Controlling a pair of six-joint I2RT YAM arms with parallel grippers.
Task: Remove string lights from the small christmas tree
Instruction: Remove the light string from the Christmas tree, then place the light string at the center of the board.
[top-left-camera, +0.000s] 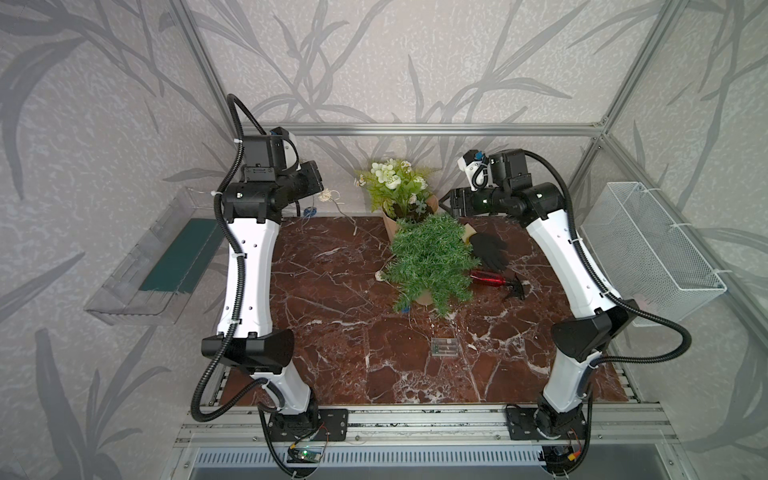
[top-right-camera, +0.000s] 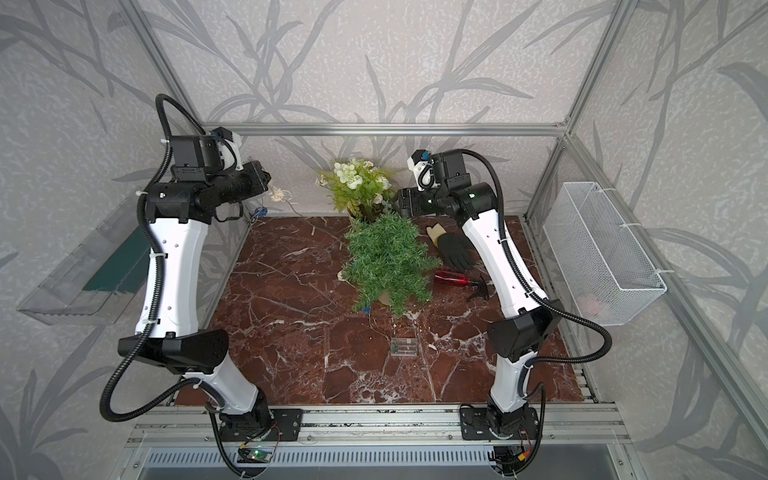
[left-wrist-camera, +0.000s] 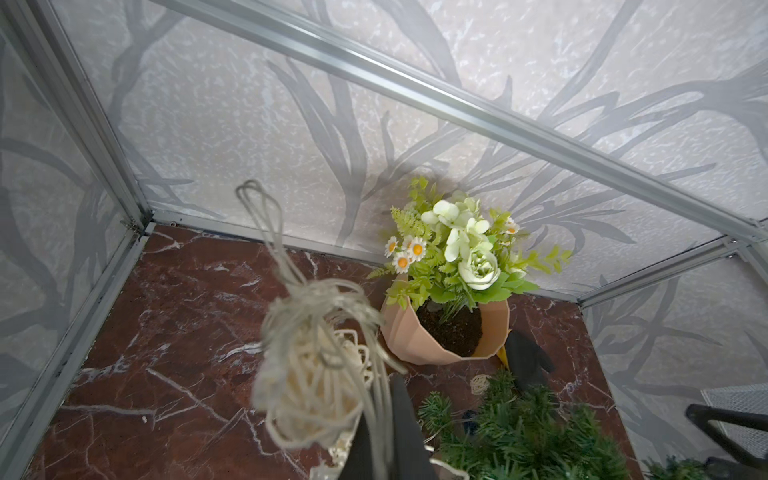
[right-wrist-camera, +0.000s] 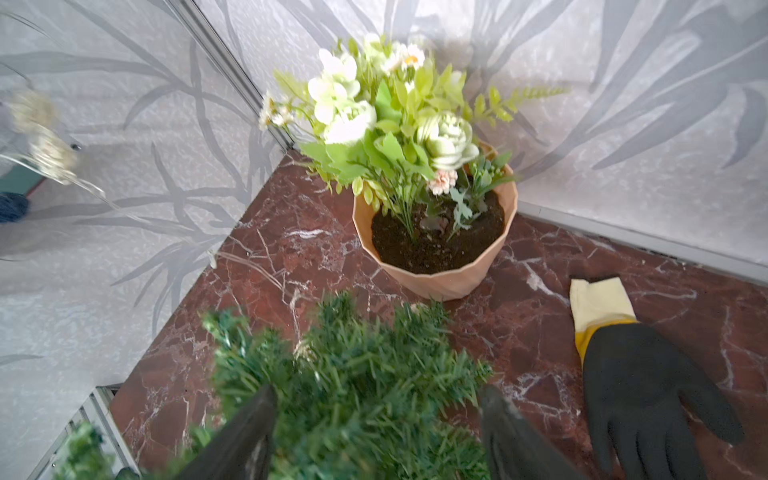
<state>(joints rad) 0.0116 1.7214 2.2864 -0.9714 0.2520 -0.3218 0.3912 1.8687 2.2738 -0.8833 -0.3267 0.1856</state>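
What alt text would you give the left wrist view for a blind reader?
The shut left gripper holds a bundle of string lights, pale wire and cream woven balls, over the red marble tabletop. Beyond are a white-flowered potted plant, a black glove and the small christmas tree.

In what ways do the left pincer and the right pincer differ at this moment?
The left pincer is shut on the string lights, while the right pincer stands open with branches of the small christmas tree between its fingers. The left pincer is toward the back left corner; the right pincer is close to the potted plant. Both have dark fingers.
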